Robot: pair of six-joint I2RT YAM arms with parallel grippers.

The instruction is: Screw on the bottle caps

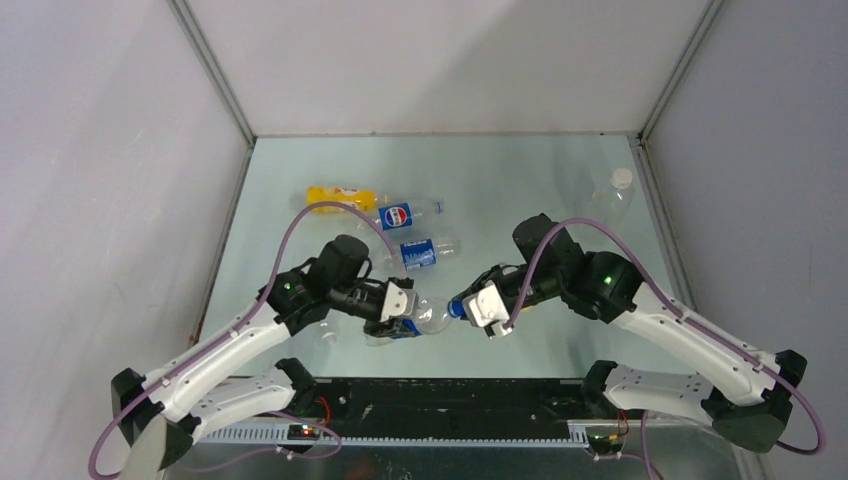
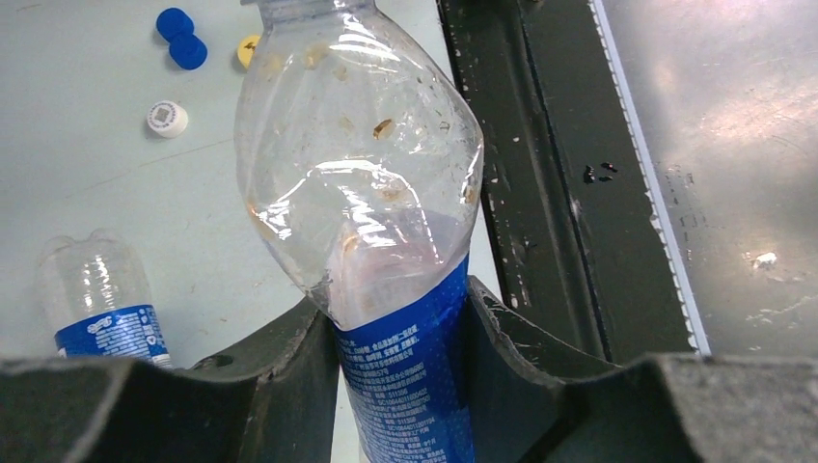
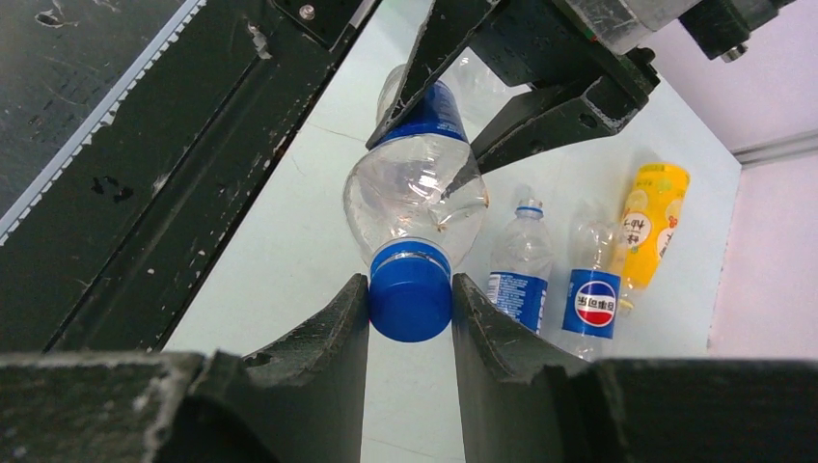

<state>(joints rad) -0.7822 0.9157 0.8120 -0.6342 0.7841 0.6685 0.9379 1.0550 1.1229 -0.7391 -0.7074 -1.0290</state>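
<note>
My left gripper [image 1: 405, 318] is shut on the blue-labelled waist of a clear bottle [image 1: 432, 316], holding it tilted above the table's near edge with its neck up toward the right arm. In the left wrist view the fingers [image 2: 289, 367] squeeze the label and the dented clear body [image 2: 357, 164] stretches away. My right gripper [image 1: 470, 308] is shut on a blue cap [image 3: 410, 299] that sits on this bottle's neck. Loose caps lie on the table: two blue [image 2: 181, 39], one yellow [image 2: 248, 50], one white [image 2: 167, 118].
A yellow bottle [image 1: 340, 196], a Pepsi bottle [image 1: 405, 214] and a blue-labelled bottle [image 1: 425, 252] lie mid-table. A clear bottle [image 2: 96, 299] lies beneath the left arm. A clear bottle with a white cap [image 1: 612, 195] is at the far right. The black rail [image 2: 521, 193] runs along the near edge.
</note>
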